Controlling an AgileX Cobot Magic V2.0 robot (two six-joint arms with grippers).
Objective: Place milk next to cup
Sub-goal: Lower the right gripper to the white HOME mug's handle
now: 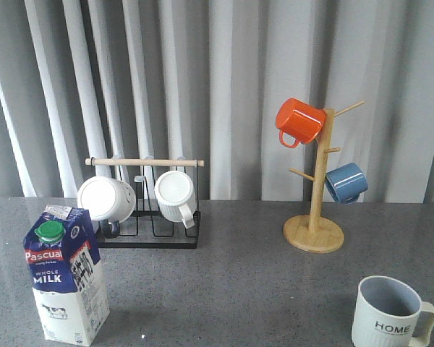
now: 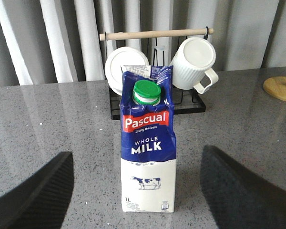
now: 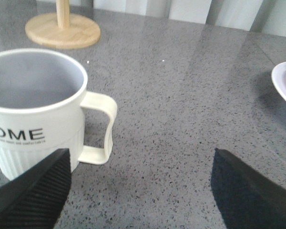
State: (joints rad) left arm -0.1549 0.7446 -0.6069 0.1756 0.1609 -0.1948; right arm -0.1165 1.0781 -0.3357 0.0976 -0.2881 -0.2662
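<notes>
The left end effector is mostly open and holds nothing. Push it forward around the milk, squeeze low so it stays up, then carry it to the cup.

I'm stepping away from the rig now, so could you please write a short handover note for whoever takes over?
Left claw: open, empty, fingers pointing at the milk but still short of it.
Right claw: open, empty, beside the cup.
Milk stands upright at the front left of the table; the cup stands upright at the front right, far apart.
Done: nothing moved yet.
Left: grip the milk, carry it across, set it upright beside the cup.
</notes>
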